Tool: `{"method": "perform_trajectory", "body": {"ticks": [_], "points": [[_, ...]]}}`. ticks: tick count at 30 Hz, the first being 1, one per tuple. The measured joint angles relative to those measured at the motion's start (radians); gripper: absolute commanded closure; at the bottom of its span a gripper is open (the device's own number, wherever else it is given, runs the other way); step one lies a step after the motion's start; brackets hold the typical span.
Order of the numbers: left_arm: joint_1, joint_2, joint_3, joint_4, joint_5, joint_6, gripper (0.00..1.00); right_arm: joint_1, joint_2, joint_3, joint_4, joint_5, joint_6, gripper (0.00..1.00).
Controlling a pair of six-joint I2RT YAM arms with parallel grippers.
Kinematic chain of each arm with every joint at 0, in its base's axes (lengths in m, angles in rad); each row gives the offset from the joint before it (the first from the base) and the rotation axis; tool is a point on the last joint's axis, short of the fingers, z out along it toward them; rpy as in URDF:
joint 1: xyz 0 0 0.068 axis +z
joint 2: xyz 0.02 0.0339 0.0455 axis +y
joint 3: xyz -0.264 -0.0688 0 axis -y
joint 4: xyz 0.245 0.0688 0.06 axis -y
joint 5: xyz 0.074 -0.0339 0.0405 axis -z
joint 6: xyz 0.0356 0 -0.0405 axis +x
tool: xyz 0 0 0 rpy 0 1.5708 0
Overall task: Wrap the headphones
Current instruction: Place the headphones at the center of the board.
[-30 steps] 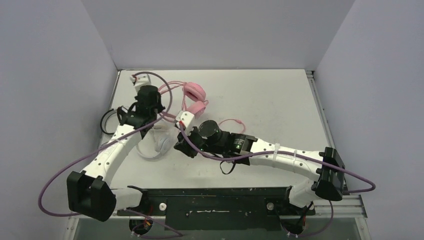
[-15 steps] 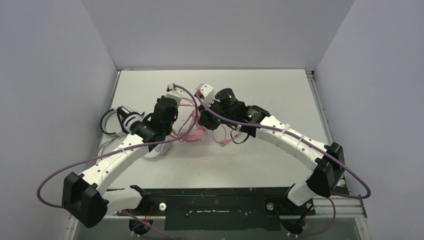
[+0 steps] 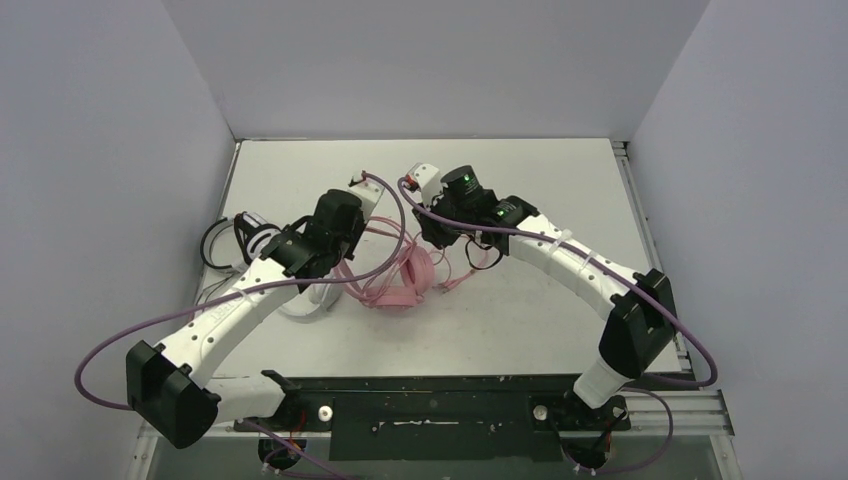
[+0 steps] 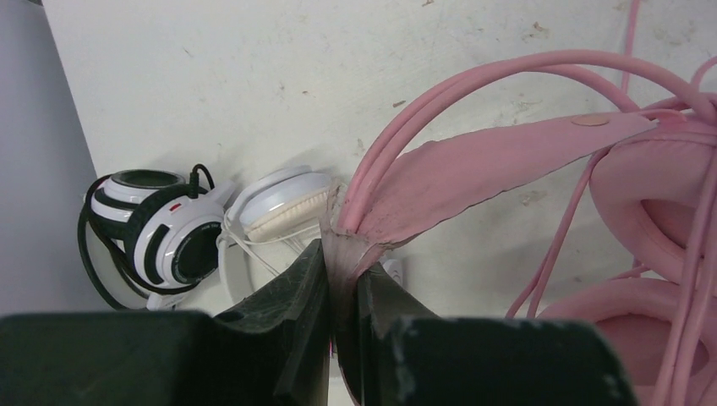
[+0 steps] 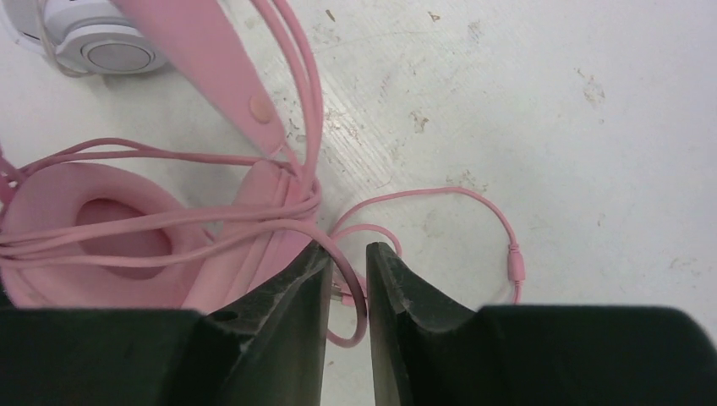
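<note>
Pink padded over-ear headset (image 3: 397, 287) hangs above mid-table, well in from every edge of the white table (image 3: 560, 180), its headband clamped in the left gripper (image 4: 340, 254). The right gripper (image 5: 347, 254) stands slightly parted around the thin pink cable (image 5: 473, 196); it should pinch first, then wind snugly.

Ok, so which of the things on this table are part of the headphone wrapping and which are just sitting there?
Part of the job: pink headset, pinched by the left gripper; its pink cable; white headset; black-and-white headset.
Not part of it: purple arm cables; black mounting rail.
</note>
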Motion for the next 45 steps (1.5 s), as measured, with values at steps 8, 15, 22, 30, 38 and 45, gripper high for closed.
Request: {"method": "perform_trajectory", "body": {"ticks": [8,15,22,30,38,45], "points": [[0.000,-0.001,0.064,-0.092,0.113,-0.034,1.00,-0.043,0.003,-0.022,0.076,0.002,-0.009,0.54],[0.000,-0.003,0.101,-0.148,0.172,-0.104,1.00,-0.124,-0.028,-0.151,0.187,-0.066,0.020,0.41],[0.045,-0.003,0.135,-0.179,0.289,-0.207,1.00,-0.184,-0.152,-0.350,0.351,-0.139,0.105,0.29],[0.176,-0.003,0.219,-0.224,0.437,-0.318,1.00,-0.207,-0.327,-0.611,0.632,-0.154,0.189,0.15],[0.201,-0.019,0.281,-0.253,0.531,-0.412,1.00,-0.226,-0.376,-0.770,0.880,-0.128,0.240,0.03],[0.211,-0.019,0.327,-0.275,0.561,-0.437,1.00,-0.280,-0.410,-0.826,0.985,-0.107,0.306,0.00]]}}
